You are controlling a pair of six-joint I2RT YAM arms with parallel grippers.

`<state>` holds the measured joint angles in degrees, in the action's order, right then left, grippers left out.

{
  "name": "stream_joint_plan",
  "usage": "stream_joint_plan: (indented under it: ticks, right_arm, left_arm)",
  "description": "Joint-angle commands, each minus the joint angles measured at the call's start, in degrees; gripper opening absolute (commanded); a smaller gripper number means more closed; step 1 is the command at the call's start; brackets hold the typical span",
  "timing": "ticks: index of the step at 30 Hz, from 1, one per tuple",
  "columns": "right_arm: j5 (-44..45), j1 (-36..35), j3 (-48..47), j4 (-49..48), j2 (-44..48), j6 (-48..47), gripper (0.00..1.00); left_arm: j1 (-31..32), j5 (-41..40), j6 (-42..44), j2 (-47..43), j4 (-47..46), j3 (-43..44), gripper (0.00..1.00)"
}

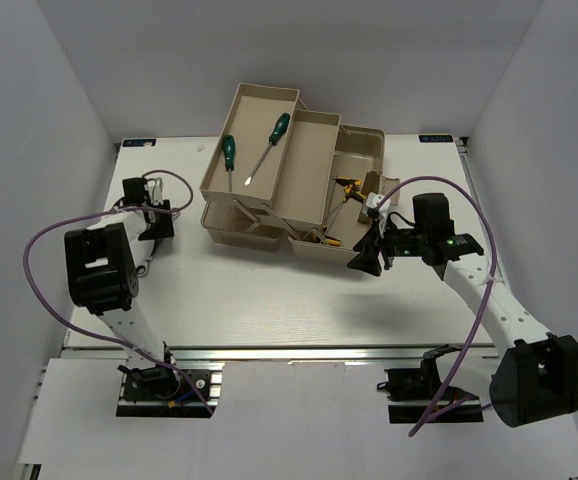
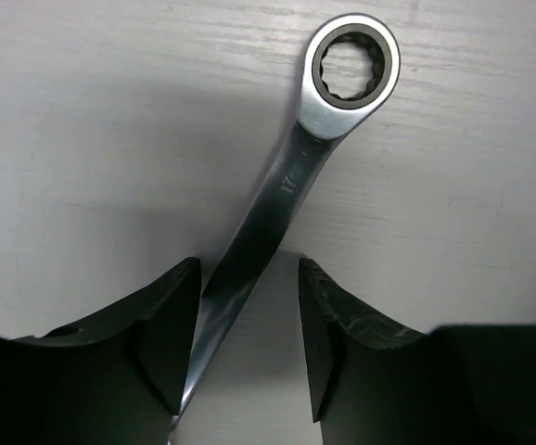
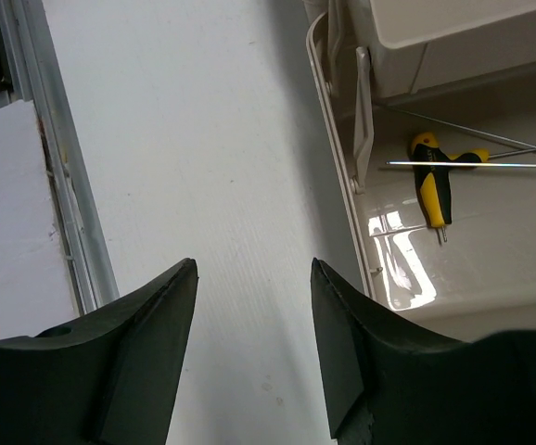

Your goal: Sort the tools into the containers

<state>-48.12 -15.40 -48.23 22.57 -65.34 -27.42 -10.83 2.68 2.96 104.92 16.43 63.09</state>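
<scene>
The top camera sits high above and behind the arm bases. It looks down and forward over the whole tabletop (image 1: 269,300), with the toolbox (image 1: 361,148) at the far middle of its view. The left wrist camera looks almost straight down from very near the tabletop, with its own gripper (image 2: 248,343) at the bottom edge; the wrench (image 2: 287,195) fills much of the frame. The right wrist camera looks down past its gripper (image 3: 254,343), with the toolbox's rim and a hex key (image 3: 435,181) at the right. It shares that part of the toolbox with the top view.
</scene>
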Motion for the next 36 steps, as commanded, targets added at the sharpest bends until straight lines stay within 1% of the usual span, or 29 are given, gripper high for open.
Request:
stream_joint_plan:
  ticks: [1, 2, 4, 5, 6, 7, 8, 12, 14, 16, 18, 19, 20, 22, 23, 25, 26, 27, 28, 29, 30, 32, 33, 34, 35, 36]
  right_arm:
    - [-0.40, -0.07, -2.48, -0.07, -0.31, -0.18, 0.58]
    - [-0.31, -0.16, -2.75, 0.02, -0.40, -0.27, 0.58]
    - [-0.13, -0.16, -3.01, 0.11, -0.57, -0.53, 0.58]
    - [-0.05, -0.07, -3.10, 0.28, -0.49, -0.62, 0.58]
    - [0.04, -0.07, -3.10, 0.20, -0.58, -0.79, 0.58]
    - [0.13, -0.07, -3.19, 0.28, -0.58, -0.79, 0.58]
    - [0.13, 0.02, -3.19, 0.28, -0.58, -0.88, 0.58]
    - [0.04, 0.02, -3.28, 0.28, -0.58, -0.88, 0.58]
    - [0.04, 0.02, -3.36, 0.37, -0.49, -0.79, 0.58]
    - [0.04, 0.10, -3.54, 0.02, -0.23, -0.79, 0.58]
    - [0.13, 0.10, -3.54, -0.07, -0.05, -0.79, 0.58]
    - [0.22, 0.02, -3.54, -0.07, 0.12, -0.88, 0.58]
    - [0.22, 0.10, -3.54, -0.07, 0.21, -0.79, 0.58]
    - [0.13, 0.02, -3.63, -0.15, 0.39, -0.71, 0.58]
    - [0.22, 0.10, -3.72, -0.07, 0.39, -0.71, 0.58]
    - [0.13, 0.02, -3.98, -0.15, 0.39, -0.27, 0.58]
    - [0.04, 0.10, -3.98, -0.33, 0.30, -0.09, 0.58]
    - [0.04, 0.11, -4.15, -0.33, 0.39, 0.00, 0.58]
    - [-0.05, 0.02, -4.24, -0.33, 0.22, 0.08, 0.58]
    - [-0.13, 0.02, -4.50, -0.33, 0.30, 0.17, 0.58]
    - [-0.22, 0.02, -4.68, -0.42, 0.22, 0.26, 0.58]
    - [-0.75, 0.02, -4.94, -0.42, 0.04, 0.52, 0.58]
    - [-0.92, -0.07, -5.03, -0.51, -0.22, 0.61, 0.58]
    - [-1.10, 0.02, -5.21, -0.59, -0.31, 0.79, 0.58]
    - [-1.62, 0.02, -5.30, -0.59, -0.31, 0.88, 0.58]
    - [-1.80, 0.02, -5.73, -0.51, -0.40, 0.88, 0.58]
  left_arm:
    - [1.25, -9.40, 0.30, 1.77, 2.98, 0.54, 0.55]
    - [1.34, -11.01, -0.67, 2.12, 4.04, 1.06, 0.45]
    - [1.43, -13.74, -1.29, 2.13, 6.15, 0.90, 0.37]
    - [1.43, -16.54, -2.34, 1.60, 6.68, -0.32, 0.35]
    - [1.43, -16.91, -2.35, 0.90, 6.86, -1.29, 0.32]
    - [1.43, -17.00, -2.35, -0.84, 6.78, -2.43, 0.32]
    - [1.43, -17.44, -4.52, -1.47, 7.21, -3.75, 0.32]
    - [1.43, -16.83, -7.96, -2.79, 11.43, -4.55, 0.30]
    - [1.43, -16.22, -11.46, -2.45, 14.68, -4.38, 0.24]
    - [1.60, -12.98, -14.28, -2.44, 17.74, -4.99, 0.22]
    - [2.30, -10.51, -19.90, -4.19, 18.64, -7.09, 0.20]
    - [2.65, -10.15, -22.53, -4.90, 19.43, -9.71, 0.18]
    - [3.00, -9.37, -27.78, -5.60, 19.69, -11.31, 0.17]
    - [3.97, -7.44, -33.08, -7.01, 20.74, -15.69, 0.16]
    - [4.41, -7.16, -38.85, -7.45, 21.36, -16.93, 0.16]
    - [7.04, -5.24, -43.72, -9.29, 21.54, -20.18, 0.17]
    - [8.53, -4.97, -48.53, -10.08, 21.54, -20.98, 0.19]
    - [11.85, -5.05, -50.93, -10.79, 22.59, -21.43, 0.21]
    - [13.36, -6.27, -53.91, -11.66, 23.82, -21.60, 0.23]
    - [14.68, -6.54, -58.81, -11.93, 24.61, -21.26, 0.28]
    - [17.22, -6.37, -60.95, -12.11, 25.92, -21.08, 0.31]
    - [19.78, -6.02, -67.08, -11.76, 27.42, -19.60, 0.40]
    - [22.41, -6.02, -68.77, -11.50, 29.52, -18.71, 0.51]
    - [23.65, -6.28, -72.36, -11.15, 30.67, -17.75, 0.55]
    - [24.62, -6.28, -73.53, -11.14, 31.29, -15.91, 0.57]
    - [26.63, -6.63, -74.76, -11.32, 32.43, -14.94, 0.63]
